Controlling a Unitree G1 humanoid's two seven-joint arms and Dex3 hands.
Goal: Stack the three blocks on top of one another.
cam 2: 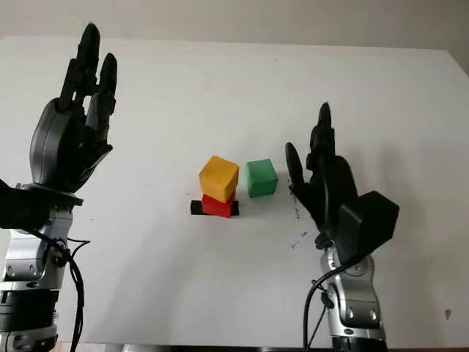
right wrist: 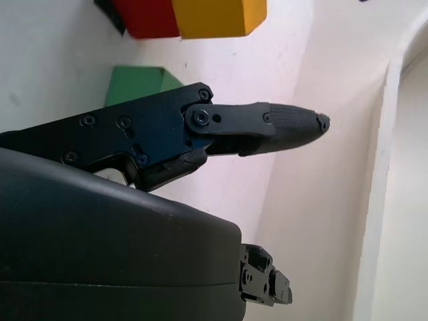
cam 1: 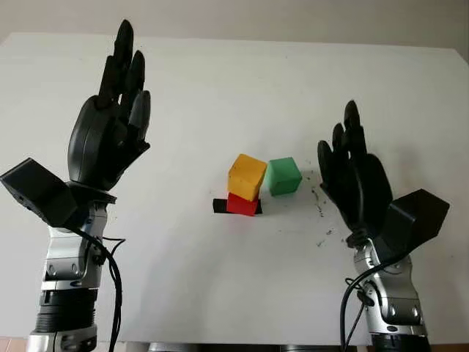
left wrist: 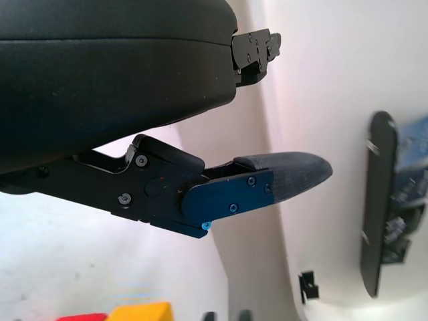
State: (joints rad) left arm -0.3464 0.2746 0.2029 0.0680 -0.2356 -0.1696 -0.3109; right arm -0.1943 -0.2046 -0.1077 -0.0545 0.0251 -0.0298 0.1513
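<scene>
A yellow block (cam 1: 246,176) sits on top of a red block (cam 1: 242,204), turned a little askew on it. The red block stands on a black tape mark (cam 1: 219,206) near the table's middle. Just to the right, a green block (cam 1: 283,176) stands on the table, close to the yellow one. My left hand (cam 1: 113,125) is raised open above the table's left side, holding nothing. On the right, my right hand (cam 1: 352,172) is open and upright beside the green block, a short gap away. The right wrist view shows the yellow block (right wrist: 217,17), the red block (right wrist: 147,19) and the green block (right wrist: 139,83).
The white table (cam 1: 220,95) spreads wide around the blocks. Small dark specks (cam 1: 320,209) mark the surface right of the green block. The table's front edge runs just behind my forearms.
</scene>
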